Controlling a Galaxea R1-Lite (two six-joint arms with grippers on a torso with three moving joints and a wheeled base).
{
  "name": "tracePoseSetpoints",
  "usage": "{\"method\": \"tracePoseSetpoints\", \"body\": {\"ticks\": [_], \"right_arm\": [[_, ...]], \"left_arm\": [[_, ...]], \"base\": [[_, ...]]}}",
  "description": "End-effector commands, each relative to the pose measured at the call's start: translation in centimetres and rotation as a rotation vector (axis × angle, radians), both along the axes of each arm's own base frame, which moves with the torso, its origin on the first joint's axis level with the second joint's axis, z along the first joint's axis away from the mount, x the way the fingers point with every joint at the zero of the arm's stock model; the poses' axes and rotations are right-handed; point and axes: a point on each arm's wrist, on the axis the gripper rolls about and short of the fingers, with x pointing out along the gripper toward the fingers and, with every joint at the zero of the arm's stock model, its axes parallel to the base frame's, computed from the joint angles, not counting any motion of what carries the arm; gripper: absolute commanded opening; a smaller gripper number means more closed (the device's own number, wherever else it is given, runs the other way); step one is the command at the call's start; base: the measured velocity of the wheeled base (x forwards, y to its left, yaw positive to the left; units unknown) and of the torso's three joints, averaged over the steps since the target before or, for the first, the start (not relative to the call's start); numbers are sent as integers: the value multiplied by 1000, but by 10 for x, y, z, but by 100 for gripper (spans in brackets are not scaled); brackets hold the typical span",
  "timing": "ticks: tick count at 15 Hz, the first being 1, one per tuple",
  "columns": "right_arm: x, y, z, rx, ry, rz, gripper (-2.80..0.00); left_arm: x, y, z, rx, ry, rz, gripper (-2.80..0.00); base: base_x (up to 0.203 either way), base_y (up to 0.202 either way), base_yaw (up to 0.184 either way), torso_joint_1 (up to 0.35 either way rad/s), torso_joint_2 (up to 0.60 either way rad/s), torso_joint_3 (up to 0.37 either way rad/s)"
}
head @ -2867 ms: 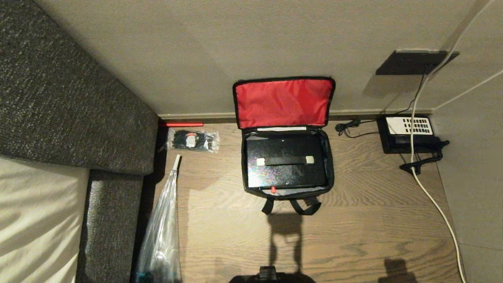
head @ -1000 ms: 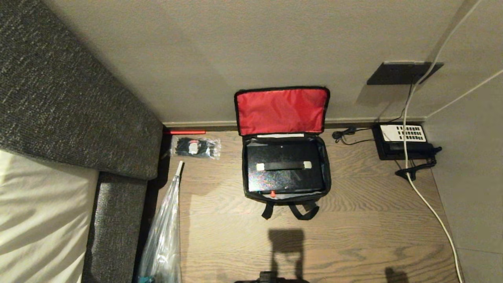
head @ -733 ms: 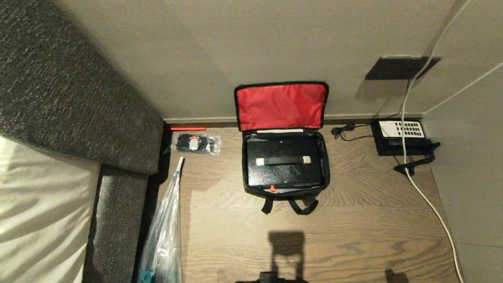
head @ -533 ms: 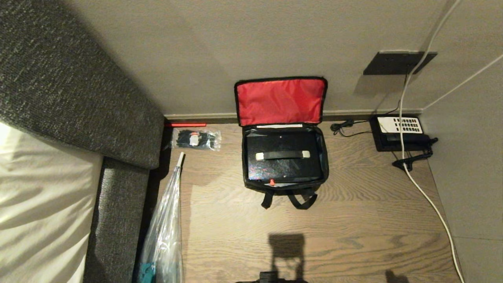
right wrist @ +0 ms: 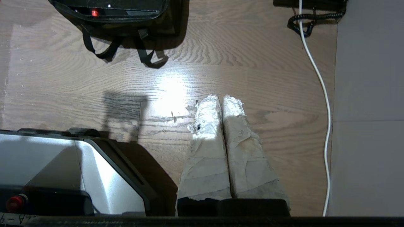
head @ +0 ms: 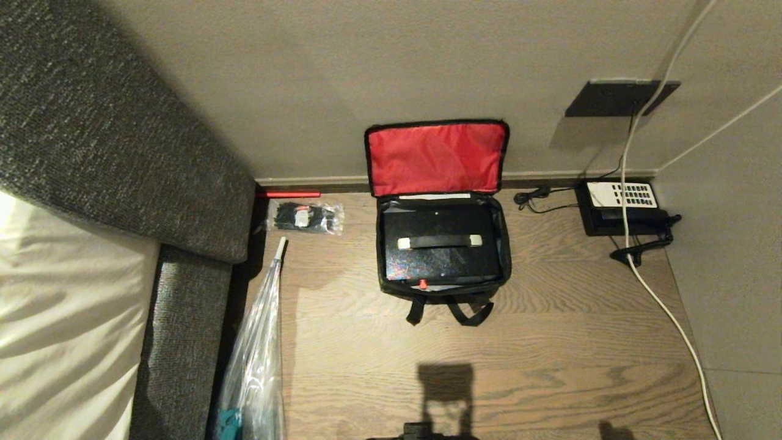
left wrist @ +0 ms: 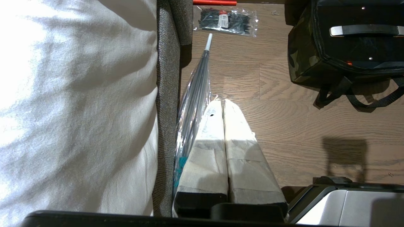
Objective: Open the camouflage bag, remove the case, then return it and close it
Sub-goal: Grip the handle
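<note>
One grey sofa (head: 110, 140) fills the 9 o'clock side of the head view, walls across the top and down the right side, wood floor (head: 489, 366) in between. One camouflage bag (left wrist: 304, 60) sits on the floor at centre against the wall, its red lid (head: 437, 157) flipped up toward 12 o'clock. One case (head: 441, 250) lies inside it, one handle (head: 438, 242) on top. One telephone (head: 623, 205) at 3 o'clock, one pack of cable ties (head: 305, 217) at 9 o'clock of the bag. Two grippers, left gripper (left wrist: 222, 101) and right gripper (right wrist: 221, 97), both clenched on nothing, the left hanging over the clear umbrella at 7 o'clock of the bag, the right over bare floor at 5 o'clock
</note>
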Motion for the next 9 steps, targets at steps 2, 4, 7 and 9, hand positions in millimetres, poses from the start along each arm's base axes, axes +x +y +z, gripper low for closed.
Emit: {"method": "tracePoseSetpoints", "body": {"ticks": [2,4,7,9], "right_arm": [[-29,0,44,5,-17,18,-280],[-57,1,57,14,95,61,-280],[-54,2,69,39,229,98,-280],[-25,2,102,74,350,115,-280]], "left_arm": [[0,0,0,1,-1,1,-280],[0,0,0,2,-1,1,-280],[0,0,-1,-4,1,2,-280],[0,0,0,0,-1,1,-280]], "base": [[0,0,0,0,0,0],[0,0,0,0,0,0],[0,0,0,0,0,0],[0,0,0,0,0,0]]}}
